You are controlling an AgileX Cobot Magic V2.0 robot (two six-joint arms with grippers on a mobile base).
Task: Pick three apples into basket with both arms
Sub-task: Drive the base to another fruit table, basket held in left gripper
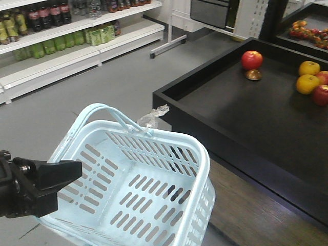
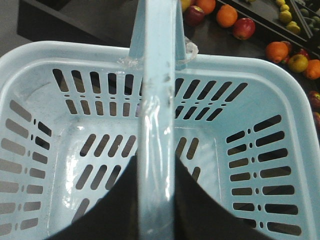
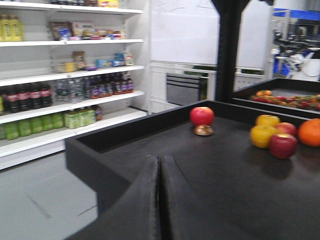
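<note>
Shelves (image 1: 77, 59) stand behind the black desk (image 1: 246, 123). Left gripper (image 2: 155, 170) jaws pinch the basket (image 1: 201, 154) handle; right gripper (image 3: 160, 161) jaws press together. Apples (image 1: 251, 60) look hard, slippery: grab round the middle.

Pale blue basket (image 1: 204, 166) hangs tilted, empty, handle up, off the table's (image 1: 246, 118) near corner. One apple (image 1: 251, 60) sits alone at the back; two more apples (image 1: 321, 95), probably, cluster right.

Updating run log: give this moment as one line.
left jaws: shut on handle of pale blue slotted plastic basket | right jaws: shut, empty | basket: empty | dark red round apples: on black tray
</note>
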